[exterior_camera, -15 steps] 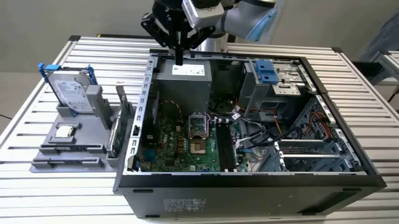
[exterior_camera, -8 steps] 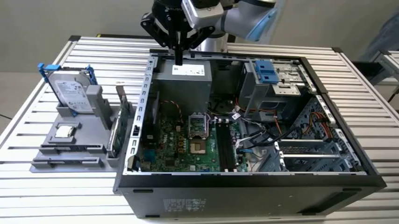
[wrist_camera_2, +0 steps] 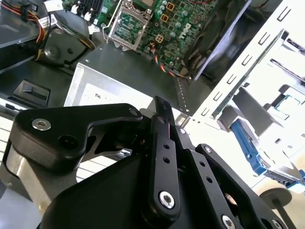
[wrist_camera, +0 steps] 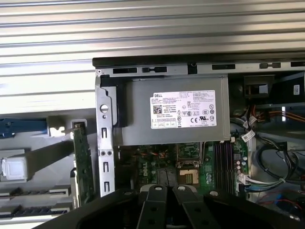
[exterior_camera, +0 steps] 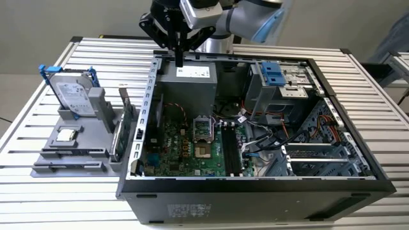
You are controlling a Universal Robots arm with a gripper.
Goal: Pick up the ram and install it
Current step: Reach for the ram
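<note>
- In the exterior view, the black two-finger gripper [exterior_camera: 179,61] hangs from the grey arm over the far left corner of the open black computer case [exterior_camera: 255,191]. Its fingers point down and are drawn together into one narrow tip, with nothing between them. Both wrist views [wrist_camera_2: 161,107] [wrist_camera: 169,190] show the same.
- Directly below it sits the silver box-shaped power supply with a white label [wrist_camera: 171,114].
- We cannot place the long, thin, flat dark ram with certainty. Our best reading is the narrow strip with dark squares [wrist_camera: 35,193] lying along the near part of the grey plastic holder [exterior_camera: 93,143], left of the case and well apart from the gripper.
- We judge the ram light, stiff and fragile. It is best pinched across its thin faces near the middle of the upper long edge, clear of the contacts. So thin a board may tilt in the grip.
- The perforated metal left wall of the case [exterior_camera: 151,96] stands between the holder and the case's interior. The green expansion card with a metal bracket [exterior_camera: 124,122] stands on edge just beside it.
- Inside the case, the long black memory slots [exterior_camera: 229,148] lie right of the square processor socket [exterior_camera: 201,129]. Loose cables [exterior_camera: 262,139] crowd their right side, and the room above them looks open.
</note>
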